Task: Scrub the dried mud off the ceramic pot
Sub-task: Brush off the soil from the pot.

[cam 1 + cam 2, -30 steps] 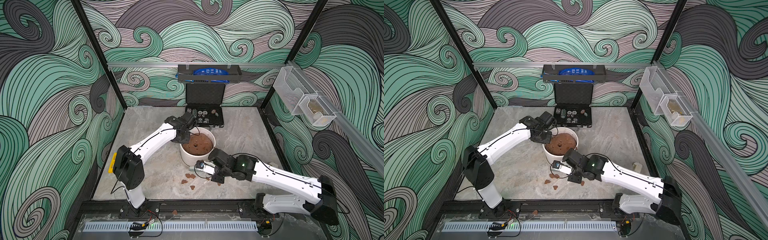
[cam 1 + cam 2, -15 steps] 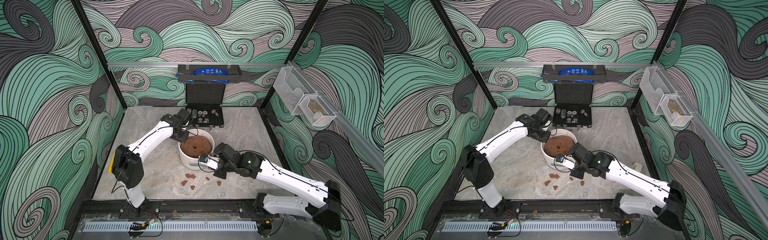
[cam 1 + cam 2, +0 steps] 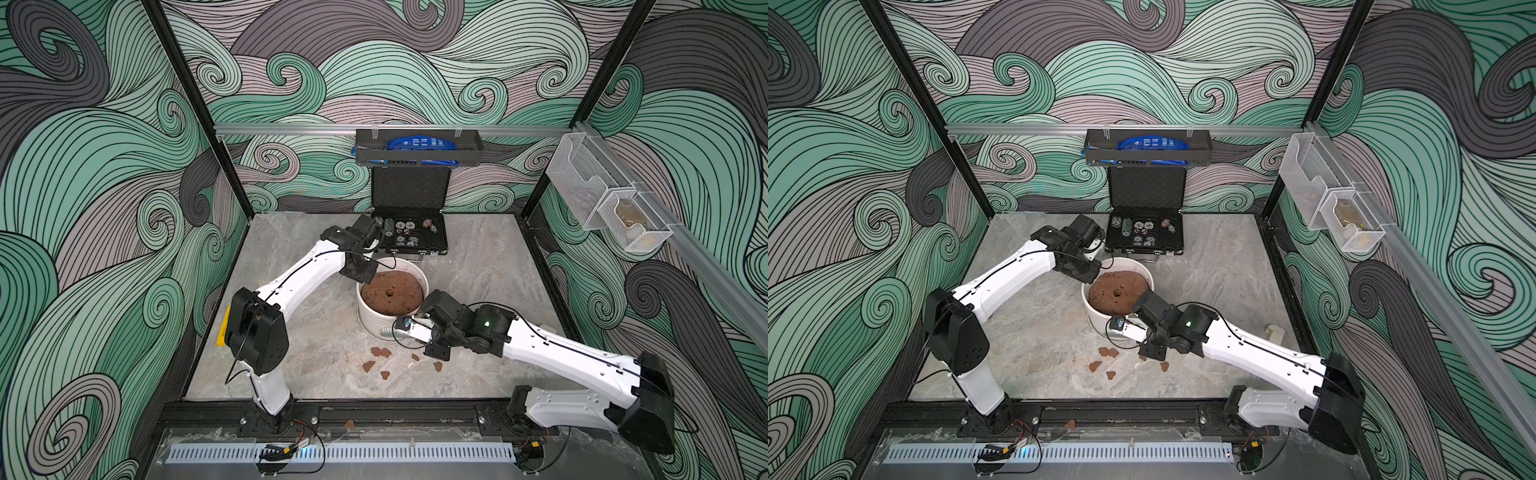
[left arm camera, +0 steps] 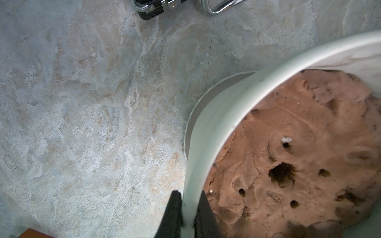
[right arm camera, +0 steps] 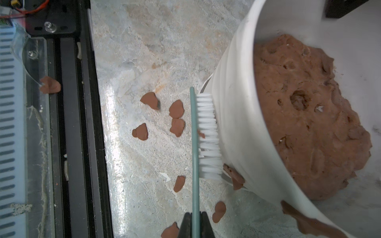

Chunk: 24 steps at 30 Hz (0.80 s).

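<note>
**Scrubbing set-up.** The ceramic pot stands upright near the middle of the tabletop. Its long axis is vertical and its mouth faces up, and a brown mound with a centre hole fills it. We see the left tool clamped on the rim at the pot's far left, one finger inside the wall and one outside. The right tool is closed on the green handle of a brush. The brush's long axis runs level along the pot's near outer wall, with its white bristles pointing at that wall and pressed against it. The dried mud lies as flat reddish chips scattered on the tabletop just in front of the pot.

The tabletop is grey marbled stone, enclosed by walls printed with green and grey waves. An open black case sits behind the pot, and wire baskets hang on the right wall.

Only the right wrist view shows mud patches clinging to the pot's lower wall beside the bristles. In both top views we find one chip on the black front rail, apart from the others. The left wrist view alone shows the fingers straddling the rim.
</note>
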{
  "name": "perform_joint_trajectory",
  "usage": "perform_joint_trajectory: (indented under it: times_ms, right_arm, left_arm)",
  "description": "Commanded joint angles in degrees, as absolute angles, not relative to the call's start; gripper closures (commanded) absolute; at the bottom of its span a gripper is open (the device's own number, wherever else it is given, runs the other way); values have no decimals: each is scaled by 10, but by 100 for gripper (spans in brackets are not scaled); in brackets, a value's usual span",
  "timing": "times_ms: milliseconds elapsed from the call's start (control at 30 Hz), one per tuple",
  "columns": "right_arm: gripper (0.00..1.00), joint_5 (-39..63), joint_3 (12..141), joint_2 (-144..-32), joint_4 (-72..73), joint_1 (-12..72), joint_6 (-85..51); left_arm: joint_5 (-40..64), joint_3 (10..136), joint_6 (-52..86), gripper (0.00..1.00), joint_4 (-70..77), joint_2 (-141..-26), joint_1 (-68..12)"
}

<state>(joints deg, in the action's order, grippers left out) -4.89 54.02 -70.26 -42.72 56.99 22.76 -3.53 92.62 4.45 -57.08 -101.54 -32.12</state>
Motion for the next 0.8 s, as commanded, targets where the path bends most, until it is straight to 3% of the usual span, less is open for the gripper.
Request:
perform_joint_trajectory:
  times_ms: [0,267,467,767]
  right_arm:
    - [100,-67,528,-714,-448,578,232]
    - [100,13,542,-657,-432,577,239]
    - [100,31,552,-639,-441,572,240]
    - [100,34,558,-628,-452,562,239]
  left_arm:
    - [1,940,-5,100,-595,-1044,-318]
    - [7,942,-49,100,-592,-1046,-309]
    - [-14,938,-130,100,-580,-1047,-301]
    - [36,954,-203,98,-580,-1047,-285]
